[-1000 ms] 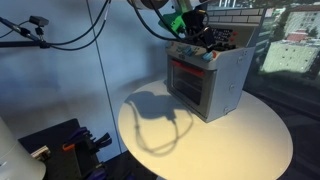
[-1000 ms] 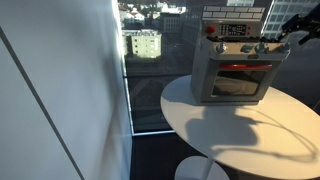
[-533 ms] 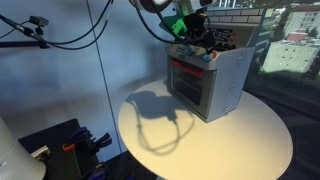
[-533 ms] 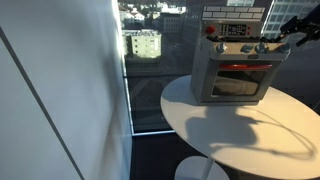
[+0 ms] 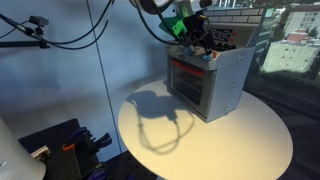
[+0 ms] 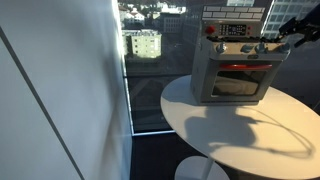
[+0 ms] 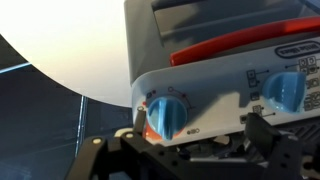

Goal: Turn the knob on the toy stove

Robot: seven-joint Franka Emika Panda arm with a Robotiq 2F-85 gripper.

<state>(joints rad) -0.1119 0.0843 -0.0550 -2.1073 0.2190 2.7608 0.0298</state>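
On the round white table [image 5: 220,145], back toward its far edge, your toy stove [image 5: 208,82] stands upright, with its red-handled door turned toward the near left rim. Your gripper [image 5: 199,42] hangs at the stove's top front edge, over the row of knobs. You cannot judge its opening from here.

Across in an exterior view, the stove [image 6: 238,75] faces the camera squarely. Its long side runs across the picture and its back panel rises behind. It sits near the table's [image 6: 240,135] back edge, and the gripper [image 6: 285,40] comes in at the stove's upper right corner.

Down the wrist view you look along the stove's front. A light-blue knob [image 7: 168,115] sits just ahead of the gripper [image 7: 185,150], whose dark fingers [image 7: 265,135] are spread wide on either side and not closed on it. A second knob [image 7: 285,92] lies to the right, with the red door handle [image 7: 230,45] beyond it.
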